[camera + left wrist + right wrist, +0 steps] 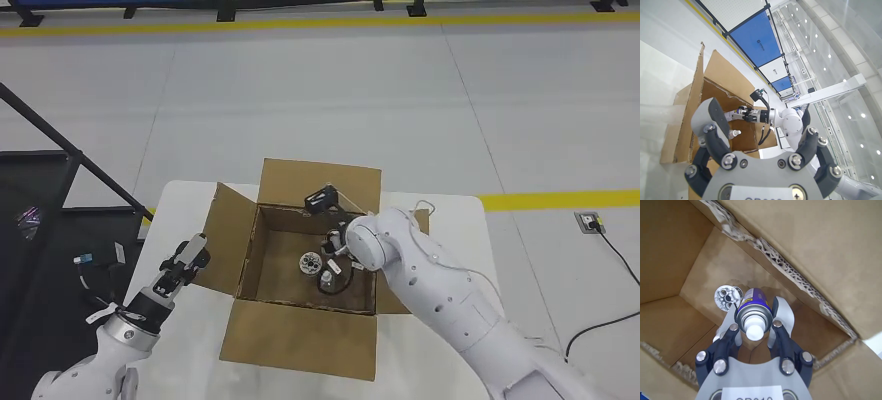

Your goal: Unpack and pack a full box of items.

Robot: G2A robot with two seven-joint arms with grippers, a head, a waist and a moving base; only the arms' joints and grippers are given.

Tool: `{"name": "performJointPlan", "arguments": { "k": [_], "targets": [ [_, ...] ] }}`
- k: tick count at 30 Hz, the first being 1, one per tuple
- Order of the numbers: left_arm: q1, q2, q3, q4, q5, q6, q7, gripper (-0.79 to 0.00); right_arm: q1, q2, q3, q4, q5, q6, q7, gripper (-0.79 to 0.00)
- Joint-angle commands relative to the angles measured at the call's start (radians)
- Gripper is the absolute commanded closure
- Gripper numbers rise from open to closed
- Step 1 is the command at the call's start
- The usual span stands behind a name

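Note:
An open cardboard box [300, 345] stands mid-table with its flaps spread. My right gripper [755, 308] is down inside the box [668, 256], shut on a blue spray can [754, 298] with a white cap, held just below its top. In the top view this gripper [333, 262] is a little right of the box's middle. Beside the can lies a round metal spool [728, 297]. A small white bottle [734, 133] stands on the box floor. My left gripper [761, 110] is open and holds nothing, outside the box's left flap [192, 252].
The white table [190, 330] has bare room left of the box and in front of it. A black stand with small items [90, 265] sits off the table's left edge. A cable [600, 330] lies on the floor at the right.

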Motion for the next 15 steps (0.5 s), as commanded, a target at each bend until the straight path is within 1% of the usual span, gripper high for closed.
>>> {"name": "performJointPlan", "arguments": {
  "k": [1,5,7,9,12,13,15],
  "targets": [
    [0.0,0.0,0.0,0.0,0.0,0.0,0.0,-0.785,-0.047,0.027,0.058,-0.165,-0.06,0.023,0.065,0.0],
    [0.0,0.0,0.0,0.0,0.0,0.0,0.0,-0.785,-0.194,0.086,0.205,-0.538,-0.267,0.098,0.194,0.0],
    [0.0,0.0,0.0,0.0,0.0,0.0,0.0,-0.785,-0.284,0.111,0.293,-0.705,-0.374,0.11,0.241,0.0],
    [0.0,0.0,0.0,0.0,0.0,0.0,0.0,-0.785,-0.37,0.131,0.388,-0.835,-0.463,0.108,0.277,0.0],
    [0.0,0.0,0.0,0.0,0.0,0.0,0.0,-0.785,-0.488,0.15,0.539,-0.95,-0.531,0.107,0.28,0.0],
    [0.0,0.0,0.0,0.0,0.0,0.0,0.0,-0.785,-0.522,0.154,0.581,-0.965,-0.533,0.102,0.272,0.0],
    [0.0,0.0,0.0,0.0,0.0,0.0,0.0,-0.785,-0.576,0.161,0.659,-0.941,-0.54,0.093,0.256,0.0]
  ]
}}
